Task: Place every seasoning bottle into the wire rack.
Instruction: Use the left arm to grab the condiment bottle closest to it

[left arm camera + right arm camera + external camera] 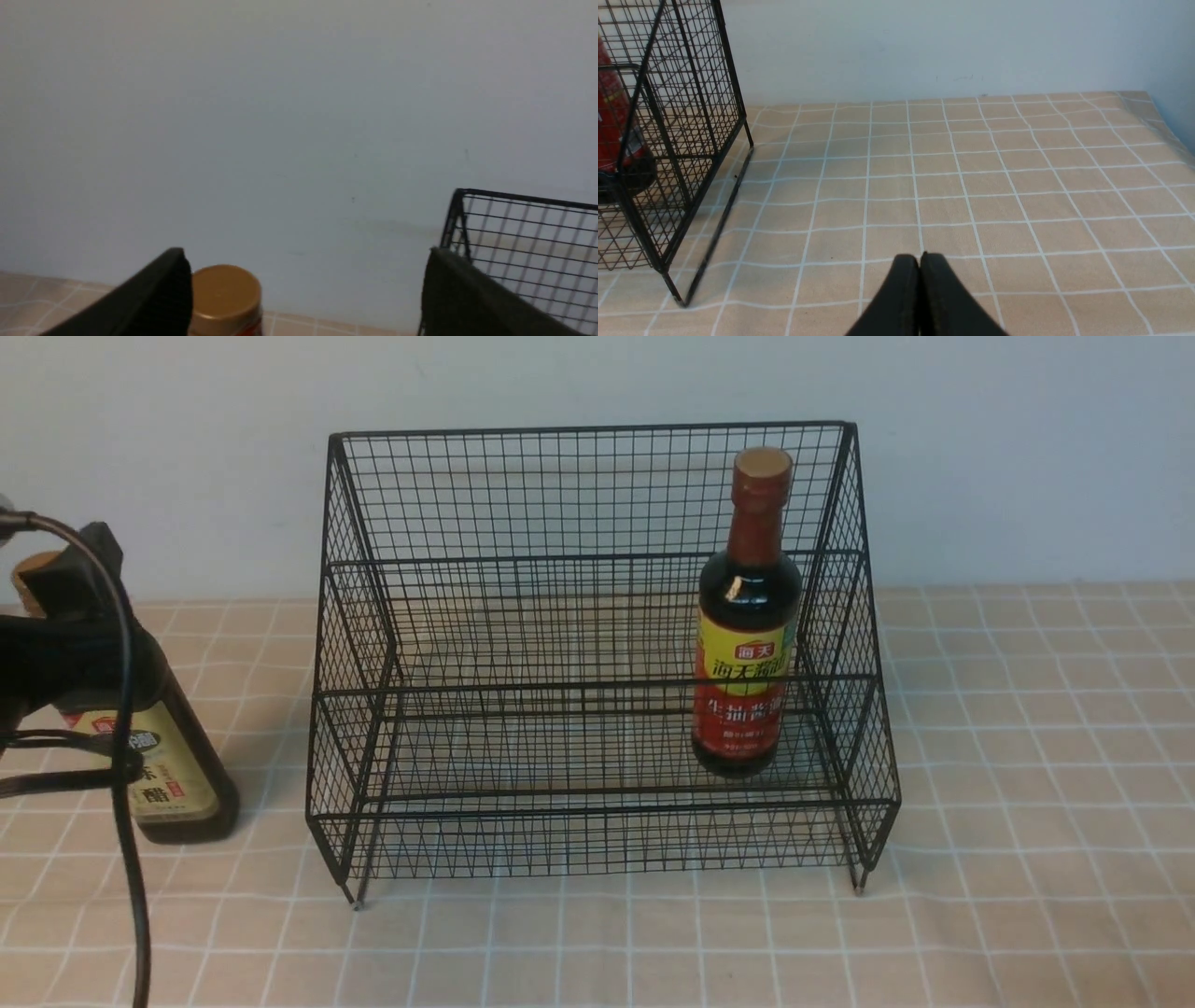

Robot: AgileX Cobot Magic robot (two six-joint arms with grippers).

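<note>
My left gripper [306, 284] was spread wide by the vinegar [173, 775]; my right [920, 261] was clenched, empty. Picking up came next: I needed to centre, then grip.

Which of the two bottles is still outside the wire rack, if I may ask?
The bottle with the beige label; the red-and-yellow-labelled one is inside.

Pale, bare-looking wall [597, 383] (faintly marked) behind a white-gridded tan tablecloth [1055, 784].
</note>
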